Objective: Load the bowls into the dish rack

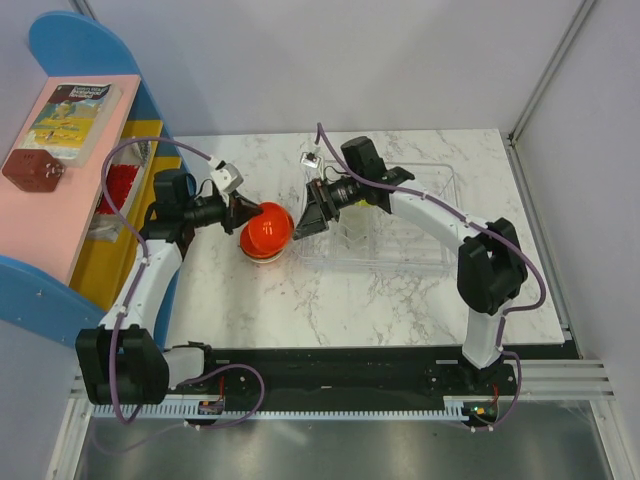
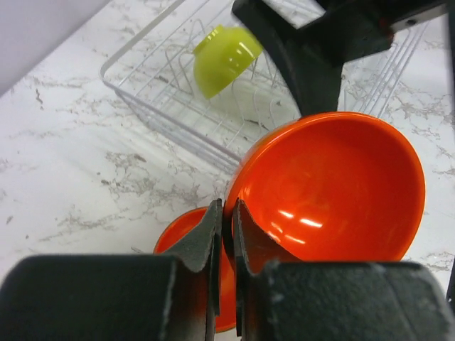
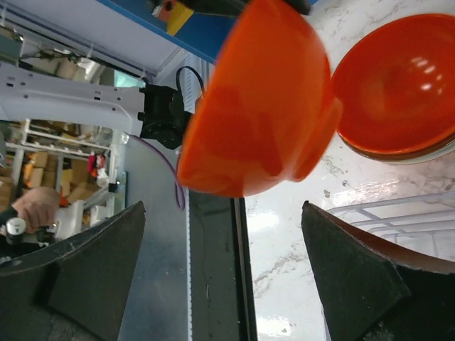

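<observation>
**From above:** We see the left gripper [image 1: 243, 213] pinching the rim of an orange bowl [image 1: 270, 226] at centre frame. It holds the bowl raised over the stack [image 1: 264, 254] of bowls on the marble table [image 1: 330, 310]. The right gripper [image 1: 308, 218] faces it from just right, jaws spread and empty, at the left end of the clear dish rack [image 1: 390, 250]. A pink and blue shelf [image 1: 60, 200] fills the left edge. The book [image 1: 72, 118] on top of it carries cover lettering too small for us to read.

**Left wrist:** Two black fingers [image 2: 210, 238] press together on the bowl's rim at lower centre, and the hollow of the bowl faces the lens. At lower left another orange bowl tops the stack. At upper centre a lime green bowl [image 2: 224, 57] leans tilted on the rack's wires, the only one we can see loaded.

**Right wrist:** The spread fingers [image 3: 78, 270] sit in the lower corners with nothing between them. The held bowl hangs at upper centre, apart from them. At upper right the stack shows an orange bowl over a pale rim, and we cannot count how many lie beneath.

We judge the job barely begun, with one bowl racked, a second in the air and the stack left to go. We find no brand or label on the bowls or the rack.
</observation>
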You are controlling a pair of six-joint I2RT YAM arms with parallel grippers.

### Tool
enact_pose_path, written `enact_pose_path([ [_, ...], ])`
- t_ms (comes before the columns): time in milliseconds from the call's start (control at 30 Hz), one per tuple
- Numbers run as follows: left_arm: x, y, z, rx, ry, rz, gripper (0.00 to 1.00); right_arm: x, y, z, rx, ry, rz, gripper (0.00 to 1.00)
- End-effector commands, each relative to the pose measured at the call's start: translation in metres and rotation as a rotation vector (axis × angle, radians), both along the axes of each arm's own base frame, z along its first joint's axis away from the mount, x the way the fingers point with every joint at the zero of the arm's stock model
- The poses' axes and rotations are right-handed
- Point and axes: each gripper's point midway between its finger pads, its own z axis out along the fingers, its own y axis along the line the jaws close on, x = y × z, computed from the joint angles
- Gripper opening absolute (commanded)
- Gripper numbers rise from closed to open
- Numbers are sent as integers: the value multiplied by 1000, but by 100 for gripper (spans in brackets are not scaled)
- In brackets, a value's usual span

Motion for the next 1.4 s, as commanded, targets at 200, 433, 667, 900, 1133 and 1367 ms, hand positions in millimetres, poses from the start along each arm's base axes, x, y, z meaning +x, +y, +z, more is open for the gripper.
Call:
enact_pose_path([
  [200,-13,-30,32,-34,-146,-80,2,3,6,51,230,177,-57,98],
  [433,-11,-36,27,-10,-153,-77,2,-4,3,72,363,213,-28,98],
  [667,-6,-35,27,3,-159,-61,2,2,4,44,263,198,-64,96],
  [900,-3,-38,34,-3,-161,-68,2,3,6,28,204,169,-84,96],
  [1133,-4,-41,34,-3,-157,-76,2,5,9,21,193,165,-92,94],
  [1367,-4,-41,32,-1,-151,-75,2,5,11,24,208,165,-83,86],
])
